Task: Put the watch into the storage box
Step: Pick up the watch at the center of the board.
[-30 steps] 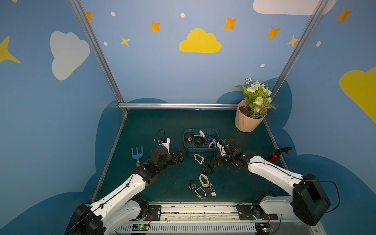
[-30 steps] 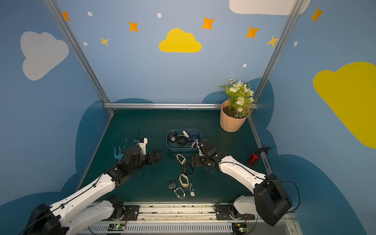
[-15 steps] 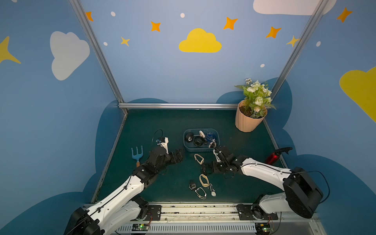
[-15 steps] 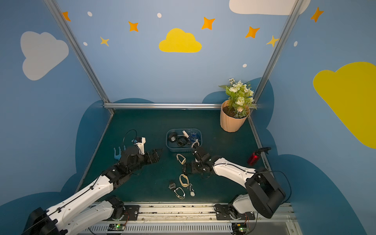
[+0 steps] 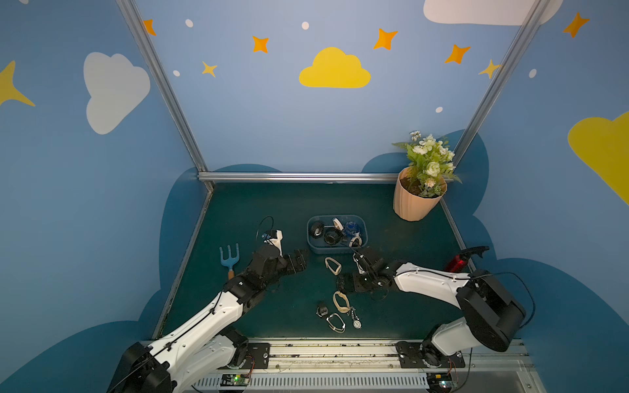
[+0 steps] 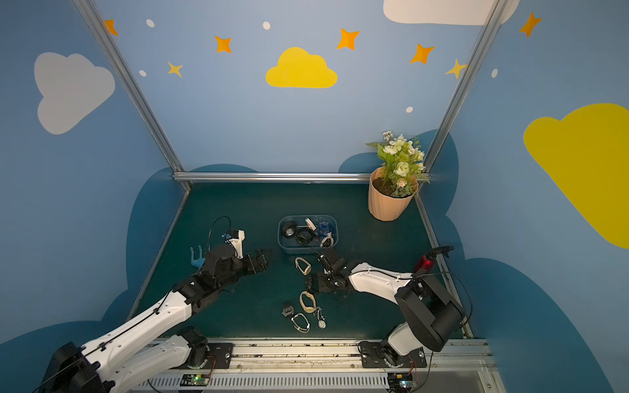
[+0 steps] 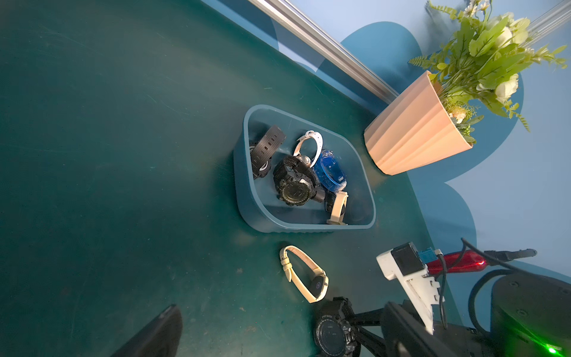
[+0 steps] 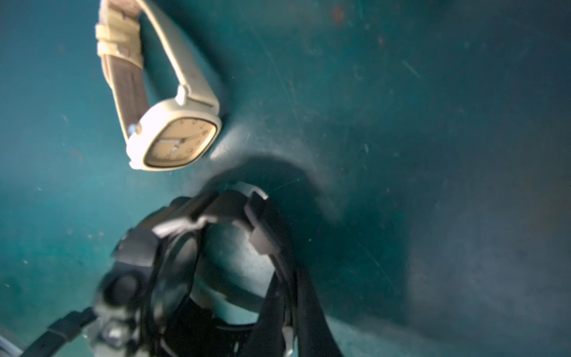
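**Top views.** Black watch, the piece to be stored: near the middle of the worktop, between the storage box and the front edge, apart from the box. The right gripper was closed on it. The left gripper stood wide and empty, nearer the left edge. Hazard, judged: the hold looked to be on the strap alone, so the heavy case could swing or slip free on lifting. The long axis of the strap loop seemed to run parallel with the front edge, case end toward the left edge, away from the right arm.

**Left wrist view.** Black watch showed its round dial to this camera, so the dial faced up or leftward; which, not settled. Cream watch lay between it and the storage box, which held several watches. Hazard, judged: a low carry could catch that cream watch or the box rim, and a drop onto the pile could roll out.

**Right wrist view.** Blurred. Black watch appeared on edge, loop closed. Square-faced cream watch lay just beside the case and could be dragged along.
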`<state>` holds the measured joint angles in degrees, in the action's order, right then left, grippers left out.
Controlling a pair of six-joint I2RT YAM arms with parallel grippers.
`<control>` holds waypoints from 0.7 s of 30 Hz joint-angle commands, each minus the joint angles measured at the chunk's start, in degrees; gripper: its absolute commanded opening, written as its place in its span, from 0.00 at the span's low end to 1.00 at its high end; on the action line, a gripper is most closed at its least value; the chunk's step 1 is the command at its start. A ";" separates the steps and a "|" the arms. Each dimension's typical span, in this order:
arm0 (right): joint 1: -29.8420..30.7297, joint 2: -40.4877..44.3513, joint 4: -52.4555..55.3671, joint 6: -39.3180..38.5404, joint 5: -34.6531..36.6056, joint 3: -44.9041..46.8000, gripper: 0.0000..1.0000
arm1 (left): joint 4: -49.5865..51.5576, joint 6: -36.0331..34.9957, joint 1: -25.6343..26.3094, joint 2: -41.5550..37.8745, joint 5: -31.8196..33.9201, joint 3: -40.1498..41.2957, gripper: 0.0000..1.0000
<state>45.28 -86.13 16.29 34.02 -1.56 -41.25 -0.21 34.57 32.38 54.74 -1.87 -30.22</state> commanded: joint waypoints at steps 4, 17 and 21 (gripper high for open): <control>0.60 1.05 2.10 -1.55 2.20 -2.44 0.00 | -0.89 0.79 0.13 1.02 -0.19 -0.74 1.00; -0.01 10.56 14.59 -9.32 13.04 -8.50 0.00 | -1.80 0.62 0.15 3.15 -0.59 -0.78 1.00; -1.81 10.44 15.26 -14.94 18.16 -13.73 0.00 | -1.18 0.90 0.15 3.28 -1.11 -1.51 1.00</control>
<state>44.75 -76.77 29.52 24.64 10.17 -50.57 -1.08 35.44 32.38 57.89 -2.50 -30.24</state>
